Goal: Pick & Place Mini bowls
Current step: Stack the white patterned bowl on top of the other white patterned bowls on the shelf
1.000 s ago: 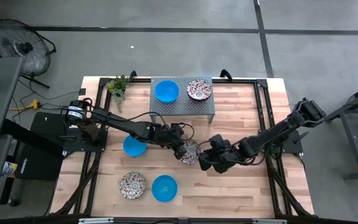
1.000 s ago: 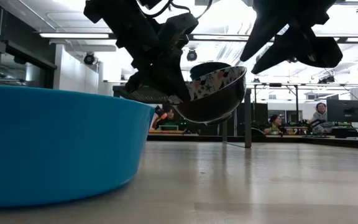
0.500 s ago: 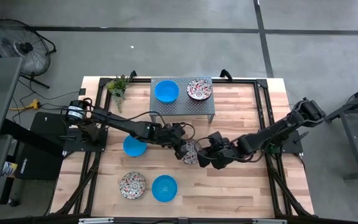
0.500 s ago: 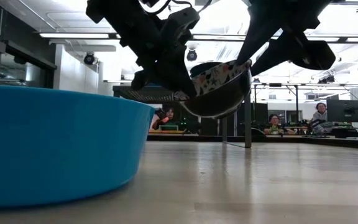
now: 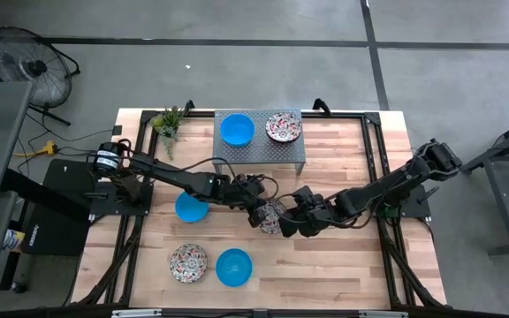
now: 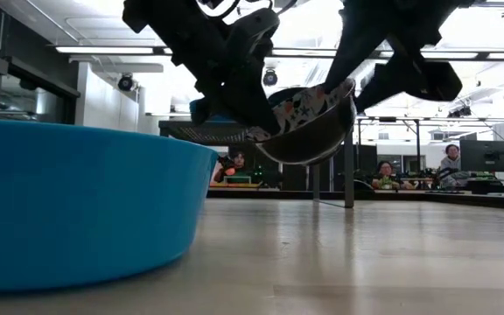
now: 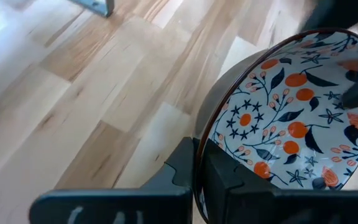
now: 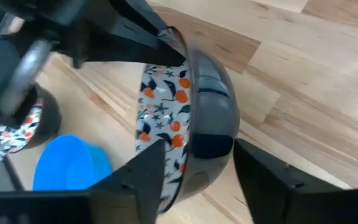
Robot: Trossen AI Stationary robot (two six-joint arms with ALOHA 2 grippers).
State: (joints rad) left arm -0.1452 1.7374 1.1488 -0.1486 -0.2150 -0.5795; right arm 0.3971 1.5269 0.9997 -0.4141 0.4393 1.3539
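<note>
A floral mini bowl (image 5: pixel 272 217) hangs tilted above the table's middle, shut in my left gripper (image 5: pixel 260 213); the low view shows this bowl (image 6: pixel 309 122) clear of the wood. My right gripper (image 5: pixel 284 222) is open at the bowl's opposite side. In the right wrist view one finger (image 8: pixel 146 169) stands over the patterned inside and the other (image 8: pixel 267 177) beyond the dark outer wall; whether they touch I cannot tell. A blue bowl (image 5: pixel 191 208), a floral bowl (image 5: pixel 188 262) and another blue bowl (image 5: pixel 233 267) sit on the table. My left gripper pinches the floral bowl's rim (image 7: pixel 199 144) on the side nearest the left arm, one finger inside the bowl (image 7: pixel 225 177) and one outside (image 7: pixel 180 168). The fingers come slanting down from the table's left. The bowl is lifted clear and tilted, its opening turned up toward the left arm.
A grey perforated stand (image 5: pixel 260 152) near the far edge carries a blue bowl (image 5: pixel 237 130) and a floral bowl (image 5: pixel 284 127). A small potted plant (image 5: pixel 168 122) stands at the far left. One blue bowl (image 6: pixel 77 201) fills the low view's near left. People sit in the room behind.
My right gripper has opened wider beside the held floral bowl; its open fingers stand on either side of the bowl's rim. The bowl has risen a little in my left gripper, still tilted.
</note>
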